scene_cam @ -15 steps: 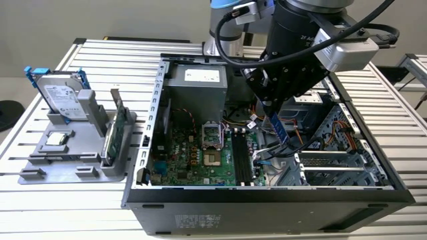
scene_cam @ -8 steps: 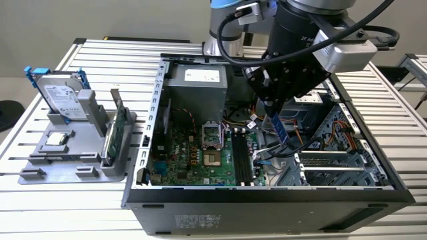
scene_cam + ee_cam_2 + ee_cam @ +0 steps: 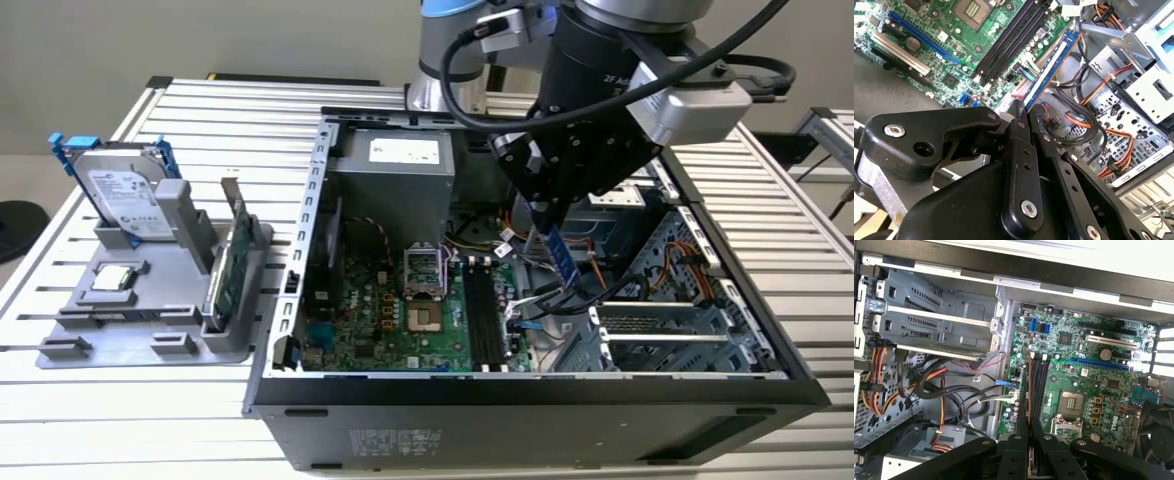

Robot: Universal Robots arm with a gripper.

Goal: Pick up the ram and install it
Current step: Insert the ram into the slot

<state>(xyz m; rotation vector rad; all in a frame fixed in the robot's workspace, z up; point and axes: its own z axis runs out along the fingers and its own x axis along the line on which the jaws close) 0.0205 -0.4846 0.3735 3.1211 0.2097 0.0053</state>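
Where the claw (image 3: 545, 215) hangs over the open computer case (image 3: 534, 385), its fingers are pressed together on one end of the ram (image 3: 563, 255), pinching it; in the exterior view the blue stick hangs below the claw, long axis steep and leaning slightly toward the exterior view's right, free end pointing down into the case; that end sits above a bundle of cables (image 3: 567, 300), just beside the black memory slots (image 3: 483, 310) and clear of them.

In the second wrist view the ram (image 3: 1051, 65) runs straight out from the claw (image 3: 1024, 112), its long axis roughly parallel to the memory slots (image 3: 1009, 40); a pale label strip lies along its blue face, the print illegible.

In the first wrist view the ram (image 3: 1028, 405) is seen edge-on as a thin line leaving the claw (image 3: 1028, 437), alongside the slots (image 3: 1040, 385) on their cable side.

Beyond the slots from the claw lie the green motherboard (image 3: 387, 310) and its processor socket (image 3: 420, 265); the grey power supply (image 3: 394, 165) carries a white label; well away from the claw, outside the case, a labelled hard drive (image 3: 127, 195) and a green card (image 3: 234, 265) stand on a grey tray (image 3: 120, 330).
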